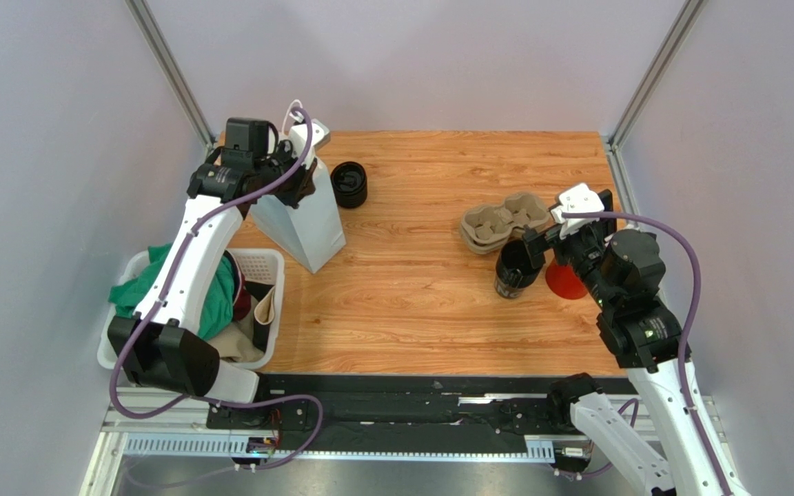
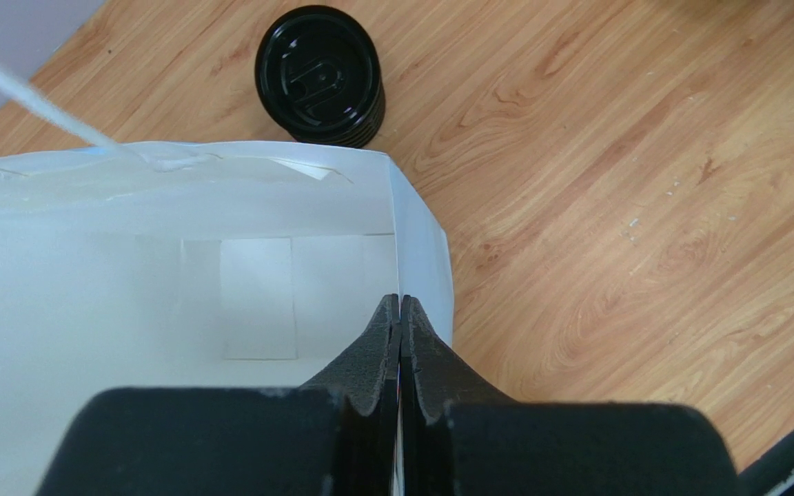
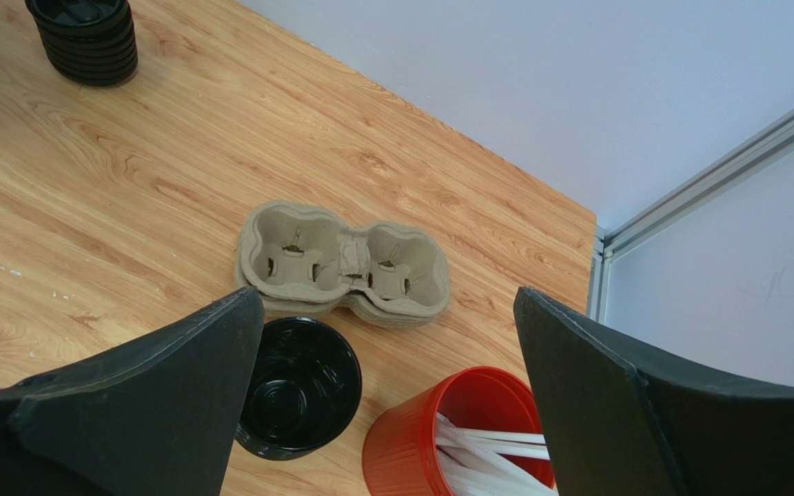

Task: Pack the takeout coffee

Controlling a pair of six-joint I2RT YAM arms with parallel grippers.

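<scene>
Left fingers (image 2: 378, 357) clench the white bag (image 2: 111, 258) by its rim, apparently steadying it for the coffee cup (image 2: 318, 72); right fingers (image 3: 132, 403) hover spread.

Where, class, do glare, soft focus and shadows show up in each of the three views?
Top external: even, diffuse light, only faint shadows on the wooden table. Left wrist: pale glare on the stack of black cup lids; the black left fingers near the lens look soft. Right wrist: the brown cardboard cup tray is sharp, the black right fingers loom large.

Small stack of black cup lids (image 1: 349, 184), ribbed side, upright just beside white bag (image 1: 308, 222).
</scene>
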